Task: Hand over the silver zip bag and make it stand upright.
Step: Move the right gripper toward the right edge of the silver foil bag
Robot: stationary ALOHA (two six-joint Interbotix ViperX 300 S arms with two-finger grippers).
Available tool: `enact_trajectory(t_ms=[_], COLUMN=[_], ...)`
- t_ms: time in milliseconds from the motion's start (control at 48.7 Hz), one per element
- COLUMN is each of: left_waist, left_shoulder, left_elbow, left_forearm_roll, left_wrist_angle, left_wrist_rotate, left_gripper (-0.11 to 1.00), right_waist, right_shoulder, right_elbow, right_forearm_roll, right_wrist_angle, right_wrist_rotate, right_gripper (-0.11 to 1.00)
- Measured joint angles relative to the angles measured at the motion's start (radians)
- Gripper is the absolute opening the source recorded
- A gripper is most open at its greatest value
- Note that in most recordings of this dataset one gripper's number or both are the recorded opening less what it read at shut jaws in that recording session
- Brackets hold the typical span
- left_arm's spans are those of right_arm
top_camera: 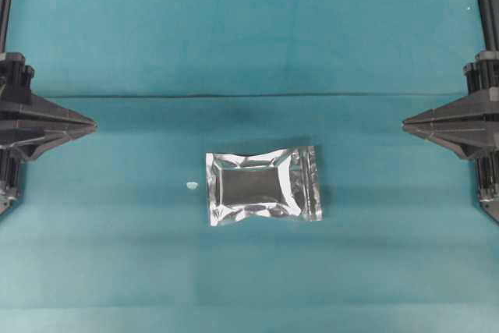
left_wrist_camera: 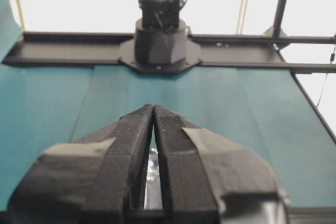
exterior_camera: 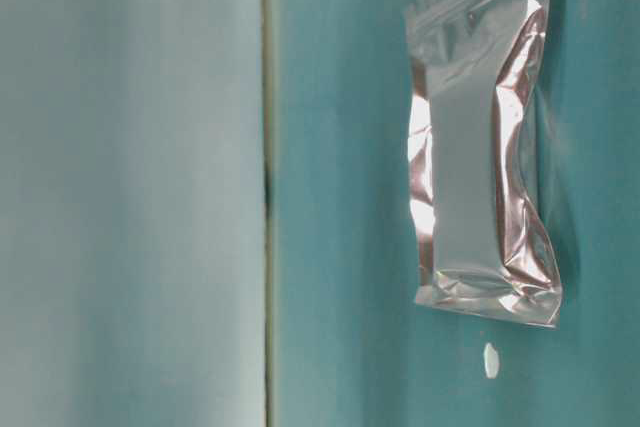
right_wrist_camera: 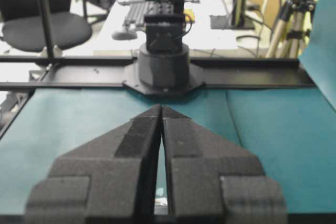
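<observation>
Starting configuration for the handover task. The shiny, crinkled silver foil zip bag [top_camera: 264,185], a rectangular pouch with its zip-seal strip along the short edge toward the right arm's side, lies flat on the teal cloth-covered tabletop [top_camera: 234,44], roughly midway between the two arms and somewhat toward the near edge in the overhead view. A tiny white speck [top_camera: 191,185] rests on the cloth just beside the bag's sealed bottom edge, apart from it. No part of the task appears done: the bag has been neither lifted, passed, nor stood upright, so the pick-up, the transfer between arms and the upright placement all remain. The left pincer [top_camera: 93,125] sits at the left margin, well apart from the bag, its tape-wrapped fingers pressed together at the tips and holding nothing. The right pincer [top_camera: 405,123] mirrors it at the right margin, likewise closed, empty, and touching nothing.
</observation>
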Motion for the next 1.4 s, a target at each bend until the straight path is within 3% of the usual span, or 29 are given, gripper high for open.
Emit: enact_trajectory(t_ms=[62,144,247,349,473,575,678,925,1068,1294,1397], left_waist=[-0.017,-0.055,-0.058,-0.058,-0.060,-0.058,-0.060,-0.058,-0.058,-0.060,-0.060], left_shoulder=[0.014,0.046,0.091,0.127,0.153,0.169,0.179,0.181,0.183,0.189,0.190], left_elbow=[-0.008,-0.018,-0.037,-0.054,-0.067,-0.074,-0.075,-0.078,-0.078,-0.080,-0.080], left_forearm_roll=[0.006,0.012,0.014,0.015,0.015,0.015,0.015,0.015,0.015,0.015,0.015], left_wrist_angle=[0.000,0.002,0.003,0.003,0.003,0.003,0.005,0.021,0.023,0.031,0.037], left_wrist_rotate=[-0.005,-0.005,-0.002,0.009,0.006,0.011,0.008,0.006,0.008,0.006,0.002], left_gripper=[0.09,0.00,-0.01,-0.01,-0.01,-0.01,-0.01,-0.01,-0.01,-0.01,-0.01], right_waist=[0.011,0.051,0.057,0.071,0.077,0.046,0.029,0.031,0.029,0.029,0.029], right_shoulder=[0.005,0.028,0.074,0.135,0.201,0.261,0.310,0.422,0.494,0.589,0.623], right_elbow=[-0.005,-0.020,-0.034,-0.041,-0.051,-0.054,-0.054,-0.048,-0.049,-0.049,-0.049], right_forearm_roll=[0.025,0.126,0.253,0.327,0.377,0.442,0.476,0.483,0.485,0.485,0.486], right_wrist_angle=[0.005,0.037,0.107,0.179,0.198,0.206,0.207,0.206,0.202,0.155,0.129], right_wrist_rotate=[0.014,0.074,0.167,0.264,0.380,0.529,0.646,0.767,0.819,0.853,0.857], right_gripper=[0.05,0.00,0.00,0.00,0.00,0.00,0.00,0.03,0.21,0.83,0.93])
